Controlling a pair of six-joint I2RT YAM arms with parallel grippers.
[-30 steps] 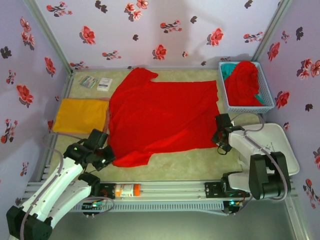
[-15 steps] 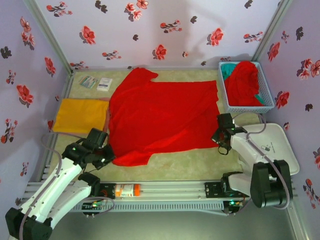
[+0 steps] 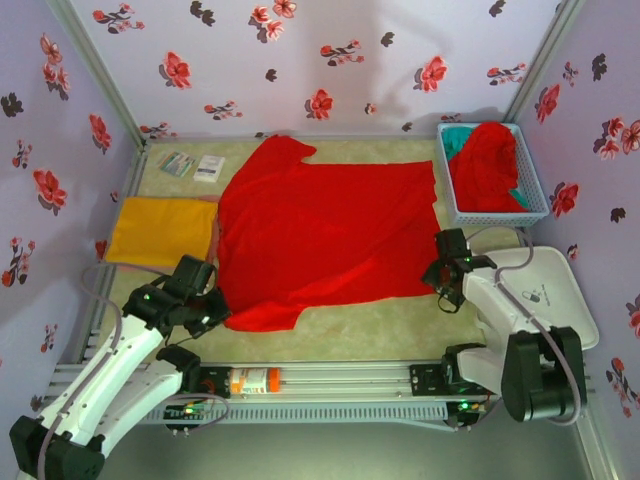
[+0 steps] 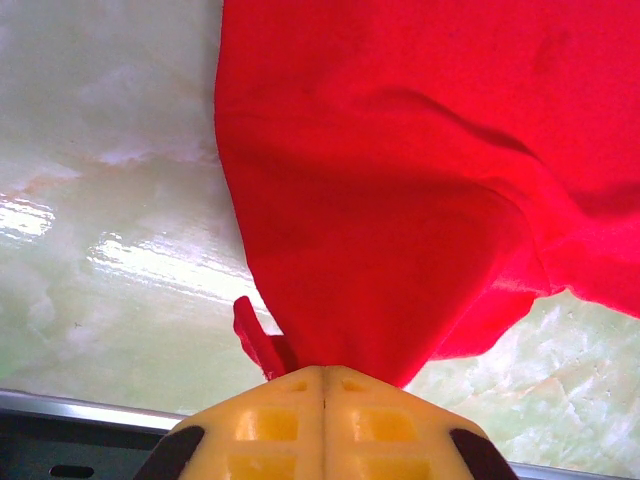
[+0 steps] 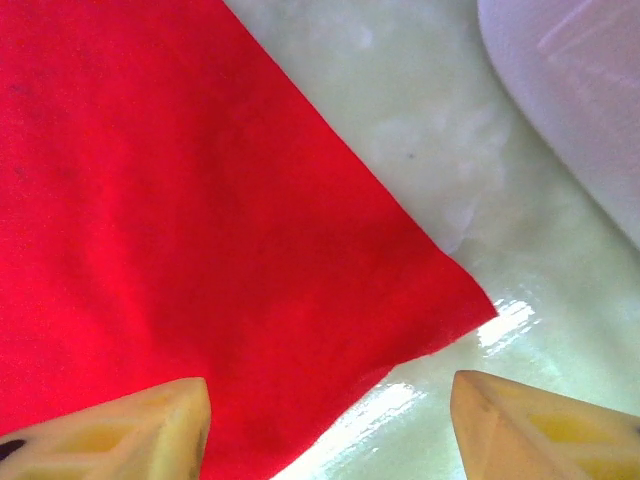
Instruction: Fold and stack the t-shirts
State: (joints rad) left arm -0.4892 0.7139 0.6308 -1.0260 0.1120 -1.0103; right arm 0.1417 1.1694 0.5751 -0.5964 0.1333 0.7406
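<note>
At nine o'clock on the bench (image 3: 400,325): orange-yellow t-shirt (image 3: 160,232), folded into a flat rectangle. At eleven o'clock, two small cards (image 3: 193,166), print too small to read.

Near seven o'clock, left jaws together, clamped on the near-left edge of the big red t-shirt (image 3: 320,235). In the left wrist view, cloth gathered to a point between the yellow fingers (image 4: 270,425), with a small tuck poking out beside them.

Big red t-shirt spread open across the middle of the bench, plain bright red. One sleeve toward twelve o'clock, another toward six, soft creases running from the pinched edge.

At four o'clock, right jaws apart above the shirt's near-right hem corner. One fingertip (image 5: 120,430) over cloth, the other over bare bench, nothing gripped.

At two o'clock, blue mesh basket (image 3: 500,216) holding a crumpled red t-shirt (image 3: 487,165) on a teal t-shirt (image 3: 458,135). Toward four o'clock, white tray (image 3: 560,270), its small mark too tiny to read.
</note>
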